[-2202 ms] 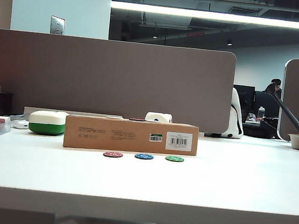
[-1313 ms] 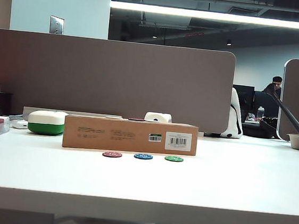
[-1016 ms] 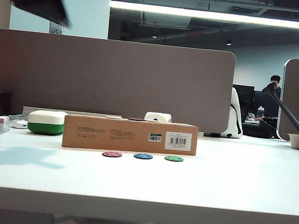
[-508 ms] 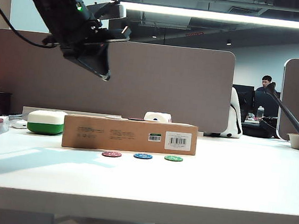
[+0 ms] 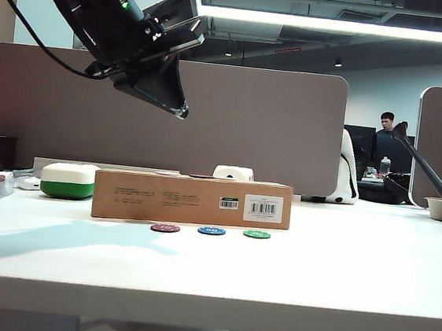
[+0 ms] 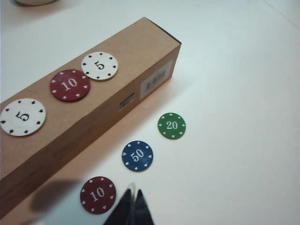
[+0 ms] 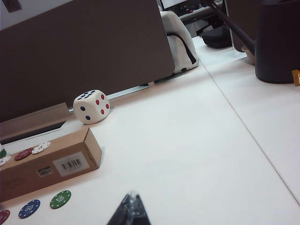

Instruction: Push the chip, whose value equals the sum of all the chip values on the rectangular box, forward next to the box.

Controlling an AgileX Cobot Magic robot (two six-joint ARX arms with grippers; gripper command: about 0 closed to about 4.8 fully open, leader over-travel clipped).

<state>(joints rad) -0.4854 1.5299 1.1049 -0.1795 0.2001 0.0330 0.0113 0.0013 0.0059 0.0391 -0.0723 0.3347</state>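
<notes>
The long brown cardboard box (image 6: 84, 108) lies flat on the white table (image 5: 337, 265), carrying three chips: white 5 (image 6: 99, 65), dark red 10 (image 6: 70, 85), white 5 (image 6: 22, 116). They sum to 20, so the small round green chip (image 6: 171, 125) marked 20 is the target. It lies just in front of the box, near the labelled end. The left gripper (image 5: 181, 112) hangs high above the box, fingertips pressed together, well apart from the chip. The right gripper (image 7: 130, 211), also closed, waits beyond the box's labelled end.

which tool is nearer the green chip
Left. The left tool hangs above the table by the green chip; the right tool is off to its right side, unseen in the exterior view.
</notes>
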